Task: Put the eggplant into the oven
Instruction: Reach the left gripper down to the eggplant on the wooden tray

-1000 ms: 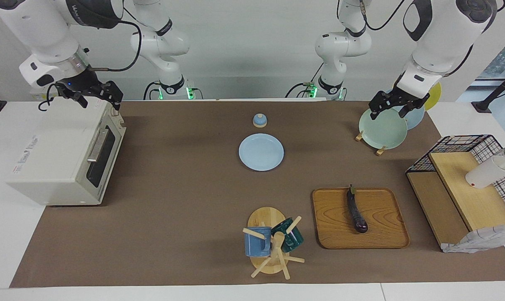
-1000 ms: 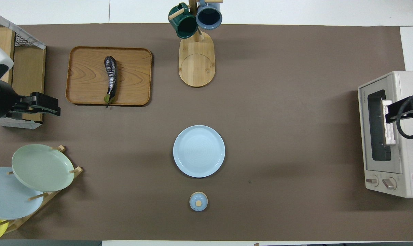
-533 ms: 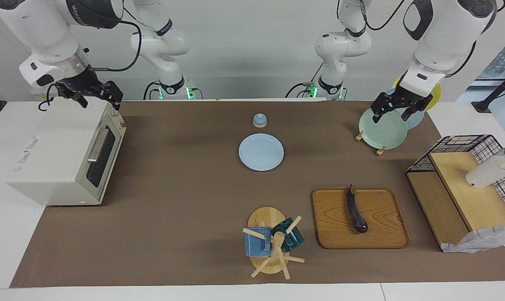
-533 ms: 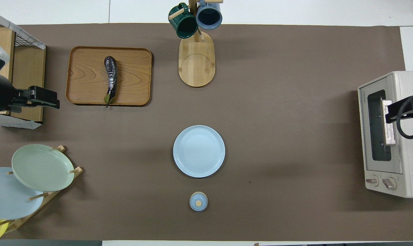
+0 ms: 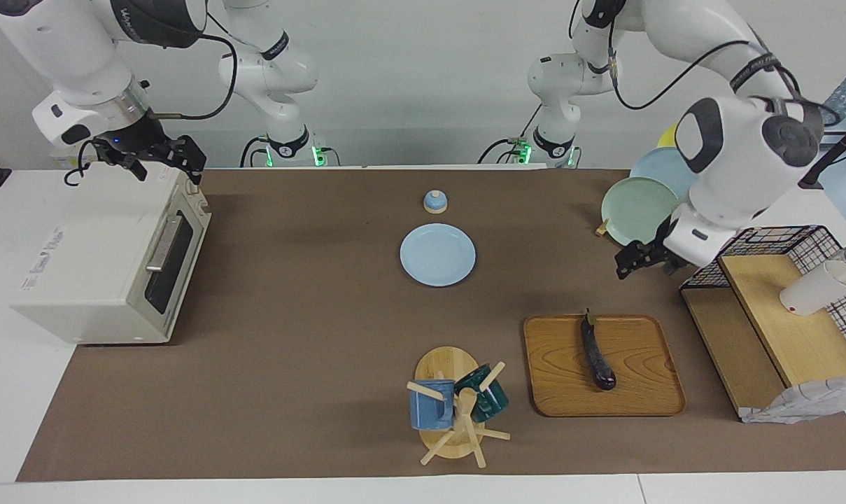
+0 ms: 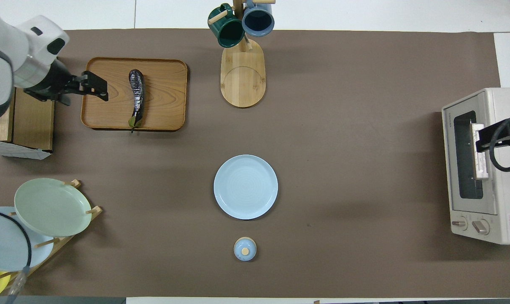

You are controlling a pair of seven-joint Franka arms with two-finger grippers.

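The dark purple eggplant [image 5: 597, 356] lies on a wooden tray [image 5: 639, 385], stem end toward the robots; it also shows in the overhead view [image 6: 136, 96]. The cream-white oven [image 5: 108, 259] stands at the right arm's end of the table with its door shut; it also shows in the overhead view [image 6: 482, 164]. My left gripper [image 5: 643, 264] is open and empty, up in the air. In the overhead view my left gripper [image 6: 98, 85] is over the tray's [image 6: 166, 97] edge beside the eggplant. My right gripper [image 5: 167, 166] is open and waits over the oven's top; it also shows in the overhead view [image 6: 484, 141].
A wire shelf with wooden boards [image 5: 779, 308] stands beside the tray at the left arm's end, with a white cup [image 5: 814, 287] on it. A plate rack [image 5: 639, 210] is nearer to the robots. A blue plate [image 5: 437, 254], a small lid [image 5: 434, 201] and a mug tree [image 5: 457, 406] occupy the middle.
My left arm has swung away from the plate rack, and its gripper is now over the tray's edge beside the eggplant. The right arm has not moved.
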